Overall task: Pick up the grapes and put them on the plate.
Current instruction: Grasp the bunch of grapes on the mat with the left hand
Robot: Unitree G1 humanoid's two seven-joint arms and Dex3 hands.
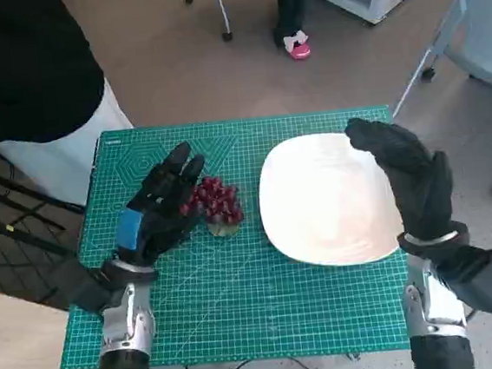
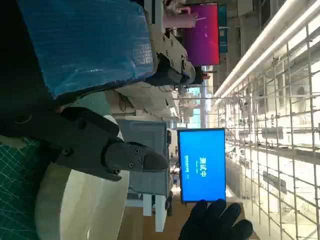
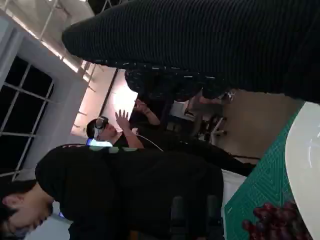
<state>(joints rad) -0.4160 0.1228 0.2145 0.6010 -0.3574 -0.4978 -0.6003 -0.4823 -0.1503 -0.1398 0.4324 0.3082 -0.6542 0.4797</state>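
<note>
Dark red, that's the colour of the grapes (image 1: 217, 202), a small bunch lying on the green cutting mat (image 1: 240, 298) that covers the worktop, with a bit of pale green stem showing at its six o'clock edge. The bunch sits just off the plate's nine o'clock rim, close to it but not touching. The white plate (image 1: 326, 203) is bare, broad and rounded-square, lying flat on the mat.

Now the left hand (image 1: 157, 212), black with its blue tape on the back, comes in from the bunch's eight o'clock side. Its fingers are stretched out and apart, tips reaching past the grapes toward eleven o'clock, the hand right beside the bunch. It has hold of nothing I can see; whether a finger actually touches the fruit I cannot tell from here. In the left wrist view the black fingers (image 2: 100, 150) stick out straight with the plate's pale rim (image 2: 75, 205) beneath them.

Over at the plate's three o'clock edge, the gloved right hand (image 1: 406, 173) hovers over the rim, fingers loosely extended toward twelve, nothing in it.

A person (image 1: 17, 67) in black stands at the mat's ten o'clock corner. The right wrist view catches the grapes (image 3: 272, 222) too, beside the plate's edge.
</note>
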